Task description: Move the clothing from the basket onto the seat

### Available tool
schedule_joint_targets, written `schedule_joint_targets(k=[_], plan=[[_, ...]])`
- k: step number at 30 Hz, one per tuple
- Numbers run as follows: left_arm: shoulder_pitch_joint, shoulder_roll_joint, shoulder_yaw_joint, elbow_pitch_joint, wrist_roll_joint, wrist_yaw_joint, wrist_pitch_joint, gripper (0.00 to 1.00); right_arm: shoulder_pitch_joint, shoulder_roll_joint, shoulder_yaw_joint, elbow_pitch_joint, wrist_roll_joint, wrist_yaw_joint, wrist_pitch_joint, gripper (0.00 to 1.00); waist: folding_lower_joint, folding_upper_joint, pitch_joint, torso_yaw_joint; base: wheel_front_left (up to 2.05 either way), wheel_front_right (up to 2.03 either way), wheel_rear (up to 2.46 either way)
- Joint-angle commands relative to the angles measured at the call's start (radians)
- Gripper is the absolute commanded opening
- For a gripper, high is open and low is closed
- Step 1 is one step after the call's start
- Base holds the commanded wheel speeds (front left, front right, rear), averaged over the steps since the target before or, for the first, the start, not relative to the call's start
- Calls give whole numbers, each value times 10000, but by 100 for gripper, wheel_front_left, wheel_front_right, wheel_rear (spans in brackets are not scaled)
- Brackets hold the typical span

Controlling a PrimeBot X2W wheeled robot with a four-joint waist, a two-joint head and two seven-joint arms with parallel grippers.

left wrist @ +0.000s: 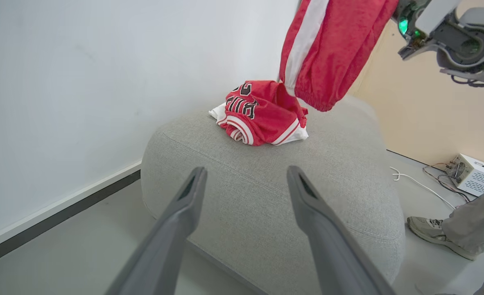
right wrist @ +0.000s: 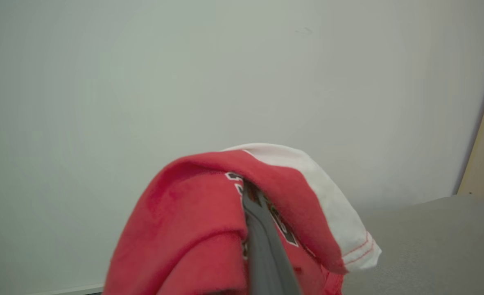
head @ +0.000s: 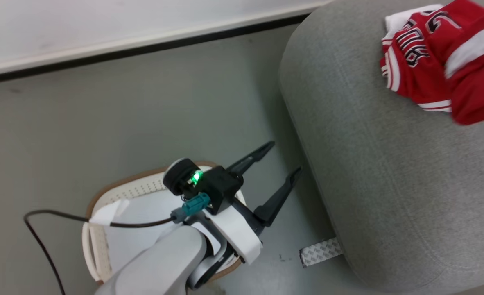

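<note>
A shoe [left wrist: 430,231] and white box [left wrist: 473,176] are sitting beside the seat [left wrist: 246,196]. Right claw [right wrist: 248,192] is clamping red, white-striped clothing [left wrist: 332,49] over it; left claw [head: 285,157] is gaping by the basket [head: 139,189].

Clothing [head: 422,69] red, white stripes — seat [head: 389,172] light grey — basket [head: 98,246] cream.

Floor [head: 143,102]: grey and smooth, it meets a white wall at a dark baseboard.
On the floor: the seat [head: 389,184]; the basket [head: 102,200] near it but apart; a patterned grey strip [head: 320,251] touching the foot of the seat.
Beyond the seat, on the floor: a white box [left wrist: 473,175], a white cable [left wrist: 422,186], a person's shoe [left wrist: 430,229].
On the seat: crumpled red clothing [head: 414,61] with white trim and black numerals.
</note>
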Motion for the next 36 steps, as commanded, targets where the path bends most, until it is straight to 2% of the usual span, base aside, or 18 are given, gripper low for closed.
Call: schedule_joint_targets(k=[1, 7, 14, 20, 24, 30, 31, 33, 34, 35, 36], plan=[[-144, 102, 46, -118, 130, 41, 49, 100, -396, -333, 47, 280, -177, -23, 4, 0, -1, -1, 555, 279, 0, 0, 0], [-439, 381, 136, -608, 258, 173, 307, 100, -2045, -1064, 37, 1538, -157, -23, 1, 0, -1, -1, 1513, 598, 0, 0, 0], [-779, 774, 376, -1121, 392, 346, 515, 100, -3342, -1769, 527, 2960, -966, -23, 7, 0, -1, -1, 2666, 984, 0, 0, 0], [-945, 881, 423, -1287, 437, 443, 513, 100, -3869, -1564, 1208, 4937, -1273, -23, 646, 0, -1, -1, 3105, 1247, 0, 0, 0], [-988, 884, 413, -1297, 438, 441, 501, 100, -4035, -1415, 1561, 5784, -1197, -24, 1228, 0, -1, -1, 3163, 1312, 0, 0, 0], [-1002, 829, 403, -1197, 341, 462, 456, 100, -4021, -1119, 2481, 6234, -588, -23, 2469, 0, -1, -1, 3084, 1362, 0, 0, 0], [-1004, 837, 408, -1184, 326, 475, 450, 100, -4011, -1150, 2634, 6192, -490, -23, 2560, 4, -1, -1, 3067, 1347, 0, 0, 0], [-995, 865, 406, -1156, 309, 497, 438, 100, -4041, -1216, 2868, 6144, -344, -23, 2592, 37, -1, -1, 3008, 1301, 0, 0, 0], [-981, 880, 399, -1137, 309, 505, 430, 100, -4044, -1201, 2990, 6134, -273, -23, 2592, 71, -1, -1, 2953, 1268, 0, 0, 0], [-970, 898, 382, -1108, 336, 510, 398, 100, -4033, -1184, 3105, 6133, -194, -23, 2616, 100, -1, -1, 2884, 1233, 0, 0, 0], [-945, 899, 373, -1078, 330, 512, 369, 100, -4014, -1189, 3229, 6150, -123, -23, 2621, 100, -1, -1, 2801, 1200, 0, 0, 0]])
